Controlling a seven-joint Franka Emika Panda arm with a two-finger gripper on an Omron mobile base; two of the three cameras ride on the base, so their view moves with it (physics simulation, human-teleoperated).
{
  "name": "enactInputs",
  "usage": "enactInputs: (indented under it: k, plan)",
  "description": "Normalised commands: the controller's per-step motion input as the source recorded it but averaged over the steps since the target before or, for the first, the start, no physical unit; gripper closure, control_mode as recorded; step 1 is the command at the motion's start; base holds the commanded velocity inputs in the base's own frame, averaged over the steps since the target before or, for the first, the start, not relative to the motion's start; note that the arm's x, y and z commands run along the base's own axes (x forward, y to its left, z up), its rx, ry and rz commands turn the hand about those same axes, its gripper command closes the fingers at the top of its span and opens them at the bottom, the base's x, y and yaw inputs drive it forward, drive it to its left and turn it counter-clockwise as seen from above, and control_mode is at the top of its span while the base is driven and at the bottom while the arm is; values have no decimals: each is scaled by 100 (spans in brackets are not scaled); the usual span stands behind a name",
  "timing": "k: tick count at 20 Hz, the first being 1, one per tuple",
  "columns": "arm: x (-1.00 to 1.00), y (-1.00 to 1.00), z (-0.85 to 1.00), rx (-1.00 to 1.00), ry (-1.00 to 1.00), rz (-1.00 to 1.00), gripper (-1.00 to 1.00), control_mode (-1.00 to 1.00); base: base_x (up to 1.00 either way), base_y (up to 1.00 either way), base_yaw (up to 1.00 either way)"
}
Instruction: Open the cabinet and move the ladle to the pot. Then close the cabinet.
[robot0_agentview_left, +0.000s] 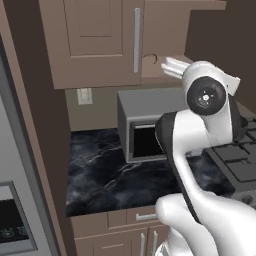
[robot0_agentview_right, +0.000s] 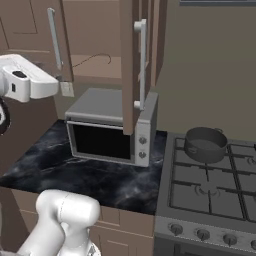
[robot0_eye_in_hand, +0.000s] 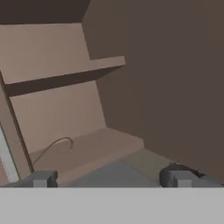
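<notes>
Presently the cabinet (robot0_agentview_right: 131, 65) stands open — ladle (robot0_eye_in_hand: 54, 146) on its lower shelf at nine o'clock of the released gripper (robot0_eye_in_hand: 111, 178); pot (robot0_agentview_right: 205, 143) empty, transfer and closing outstanding.

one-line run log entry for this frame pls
phase: reach for ladle | cabinet: right door open | ladle: on lower shelf, untouched | end effector: open, empty | pot: on stove

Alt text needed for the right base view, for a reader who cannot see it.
The cabinet stands open above a microwave, with the thin ladle lying on its lower shelf. To the right, the dark pot sits on the stove.
</notes>
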Motion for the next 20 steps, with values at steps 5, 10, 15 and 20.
enactInputs:
  k: [5, 10, 15, 20]
  plan:
    - [0, 12, 0, -10, -15, 27, -100, -100, 0, 0, 0]
    - [0, 28, 0, -13, -14, 15, -100, -100, 0, 0, 0]
    - [0, 36, 0, -11, -10, 9, -100, -100, 0, 0, 0]
    - [6, 26, -1, -1, -1, 7, -100, -100, 0, 0, 0]
